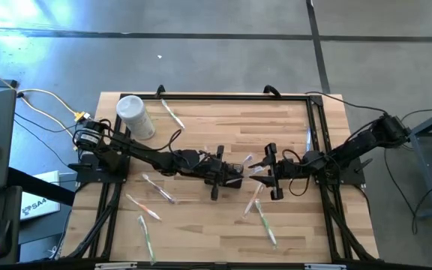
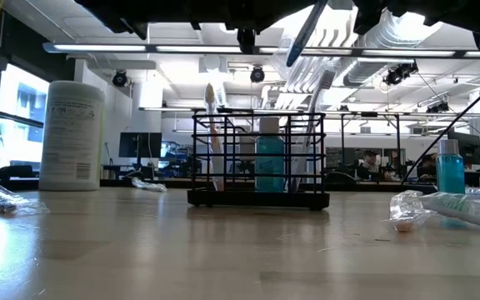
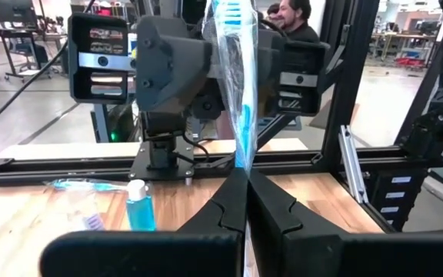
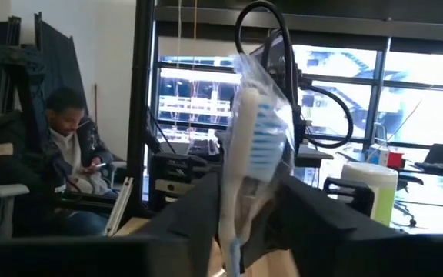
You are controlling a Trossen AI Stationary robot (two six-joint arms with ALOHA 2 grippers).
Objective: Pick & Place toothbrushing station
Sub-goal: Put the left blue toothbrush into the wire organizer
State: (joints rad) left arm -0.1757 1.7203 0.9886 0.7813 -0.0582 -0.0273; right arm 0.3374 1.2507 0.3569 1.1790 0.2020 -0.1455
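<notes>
The toothbrushing station (image 2: pixel 257 158), a black wire rack holding toothbrushes and a blue bottle, stands on its base at mid-table (image 1: pixel 238 164). Above it my two grippers meet tip to tip. My left gripper (image 1: pixel 229 174) (image 3: pixel 246 175) is shut on a toothbrush in a clear wrapper (image 3: pixel 239 92). My right gripper (image 1: pixel 264 172) (image 4: pixel 250 188) has the same wrapped toothbrush (image 4: pixel 244 146) between its fingers. In the low view the toothbrush (image 2: pixel 305 32) slants high above the rack. My left gripper pinches one end of the wrapped toothbrush (image 3: pixel 243 158) between its two fingertips, coming level from the table's left. The brush stands up past the fingertips, clear of the table. My right gripper has the handle just below the bristled head (image 4: pixel 234 204) between its two fingers, coming from the table's right, slightly upward. Both fingers are closing on the wrapper.
A white lidded container (image 1: pixel 135 116) (image 2: pixel 72 133) stands at the far left. Loose wrapped toothbrushes lie at the left front (image 1: pixel 160 189) (image 1: pixel 147 240), the right front (image 1: pixel 265 221) and the far side (image 1: pixel 172 114). A small blue bottle (image 2: pixel 450 171) stands at the right. People sit beyond the table.
</notes>
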